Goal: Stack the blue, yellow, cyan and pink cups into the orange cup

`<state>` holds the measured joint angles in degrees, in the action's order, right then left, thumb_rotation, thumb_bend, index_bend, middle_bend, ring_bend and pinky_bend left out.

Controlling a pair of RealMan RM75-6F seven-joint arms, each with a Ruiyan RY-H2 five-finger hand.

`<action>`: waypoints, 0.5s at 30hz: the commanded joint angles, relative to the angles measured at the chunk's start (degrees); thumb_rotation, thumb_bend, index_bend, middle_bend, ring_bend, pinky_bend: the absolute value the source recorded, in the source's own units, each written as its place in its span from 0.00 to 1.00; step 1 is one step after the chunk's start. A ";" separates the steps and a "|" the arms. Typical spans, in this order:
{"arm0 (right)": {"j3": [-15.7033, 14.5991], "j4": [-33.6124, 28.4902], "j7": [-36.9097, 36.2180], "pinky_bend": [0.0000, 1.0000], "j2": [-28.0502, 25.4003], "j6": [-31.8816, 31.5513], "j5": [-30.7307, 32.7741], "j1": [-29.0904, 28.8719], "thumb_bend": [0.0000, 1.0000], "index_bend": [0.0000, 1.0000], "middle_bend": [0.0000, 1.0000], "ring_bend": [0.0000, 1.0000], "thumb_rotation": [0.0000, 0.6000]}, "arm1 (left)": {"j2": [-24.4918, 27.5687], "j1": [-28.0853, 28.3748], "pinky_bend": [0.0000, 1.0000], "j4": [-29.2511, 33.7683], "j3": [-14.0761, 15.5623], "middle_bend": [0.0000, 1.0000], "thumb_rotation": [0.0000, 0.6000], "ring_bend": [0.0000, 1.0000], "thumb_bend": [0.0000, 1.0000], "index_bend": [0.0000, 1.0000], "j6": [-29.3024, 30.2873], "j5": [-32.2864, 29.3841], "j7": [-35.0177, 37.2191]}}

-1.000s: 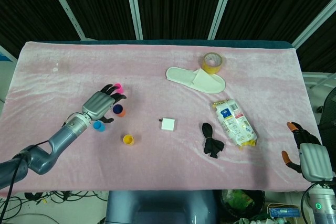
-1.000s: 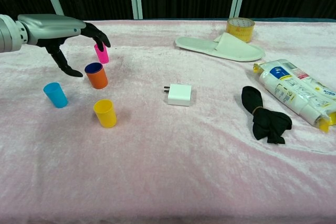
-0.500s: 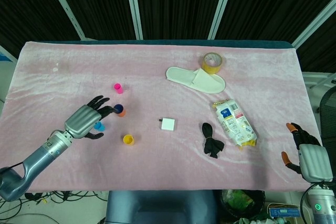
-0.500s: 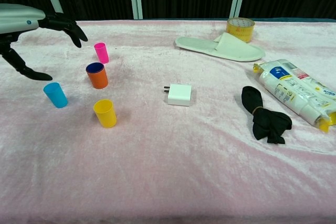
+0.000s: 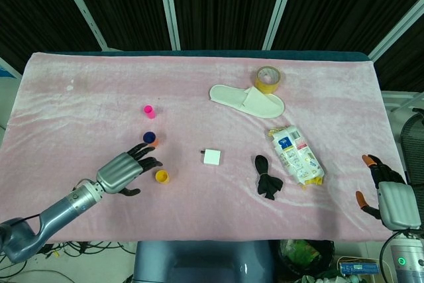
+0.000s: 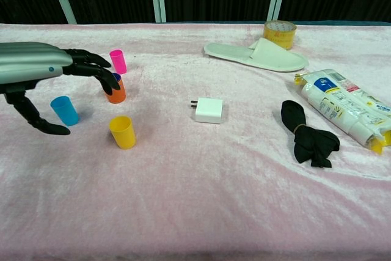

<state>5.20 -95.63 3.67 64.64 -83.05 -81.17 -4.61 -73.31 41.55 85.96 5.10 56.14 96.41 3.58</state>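
Note:
The pink cup [image 5: 150, 111] [image 6: 118, 61] stands farthest back. In front of it is the orange cup [image 5: 152, 140] [image 6: 115, 94] with the blue cup [image 5: 150, 137] nested inside, only its dark rim showing. Nearer the front edge stands the yellow cup [image 5: 161, 176] [image 6: 123, 131]. To its left, the cyan cup [image 6: 64, 110] is hidden under my hand in the head view. My left hand [image 5: 122, 171] [image 6: 43, 74] hovers over the cyan cup with fingers spread, holding nothing, its fingertips near the orange cup. My right hand [image 5: 391, 197] hangs off the table's right front corner, fingers extended and empty.
A white charger [image 5: 212, 157] [image 6: 209, 110] lies mid-table. A black cloth [image 5: 267, 177] [image 6: 308, 134] and a snack packet [image 5: 296, 156] [image 6: 342, 105] lie to the right. A white slipper [image 5: 246, 101] [image 6: 256, 54] and a tape roll [image 5: 267, 79] [image 6: 280, 32] sit at the back.
My left hand has drawn back from beside the pink cup toward the front edge, now over the cyan cup. The cups and the right hand have not moved.

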 commanded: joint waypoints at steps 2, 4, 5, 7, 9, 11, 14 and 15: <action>0.02 0.02 -0.13 0.24 -0.02 0.13 0.07 -0.04 0.29 0.14 0.10 0.17 1.00 | -2.76 0.82 0.00 -1.92 -0.92 0.25 1.00 0.00 0.20 0.19 -1.40 -0.58 -0.86; 0.04 0.03 -0.18 0.24 -0.04 0.18 0.12 -0.07 0.29 0.14 0.10 0.17 1.00 | -3.85 1.21 0.00 -2.67 -1.32 0.25 1.00 0.00 0.20 0.20 -1.82 -0.77 -0.72; 0.07 0.04 -0.23 0.24 -0.05 0.17 0.13 -0.08 0.29 0.14 0.10 0.17 1.00 | -4.74 1.62 0.00 -3.29 -1.56 0.25 1.00 0.00 0.19 0.20 -2.25 -0.79 -0.59; 0.11 0.02 -0.35 0.24 -0.09 0.16 0.21 -0.05 0.29 0.14 0.10 0.17 1.00 | -6.00 2.18 0.00 -4.40 -1.91 0.26 1.00 0.00 0.19 0.21 -2.84 -0.88 -0.84; 0.15 0.04 -0.52 0.24 -0.13 0.30 0.33 -0.09 0.29 0.14 0.10 0.17 1.00 | -7.93 2.87 0.00 -6.33 -2.56 0.28 1.00 0.00 0.20 0.22 -4.15 -1.72 -1.84; 0.15 0.05 -0.59 0.24 -0.15 0.42 0.37 -0.14 0.29 0.14 0.10 0.17 1.00 | -8.94 3.23 0.00 -7.39 -2.76 0.29 1.00 0.00 0.20 0.23 -5.07 -2.40 -2.03; 0.16 0.04 -0.62 0.24 -0.18 0.53 0.47 -0.16 0.29 0.14 0.10 0.17 1.00 | -10.12 3.76 0.00 -8.82 -2.93 0.32 1.00 0.00 0.26 0.26 -6.25 -3.17 -2.02; 0.18 0.03 -0.61 0.24 -0.18 0.55 0.53 -0.16 0.29 0.14 0.10 0.17 1.00 | -10.43 3.90 0.00 -9.25 -2.97 0.33 1.00 0.00 0.27 0.26 -6.58 -3.39 -1.98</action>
<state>5.38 -95.59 3.06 64.46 -82.50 -80.63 -4.77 -83.38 45.20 77.10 2.27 49.93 93.34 1.64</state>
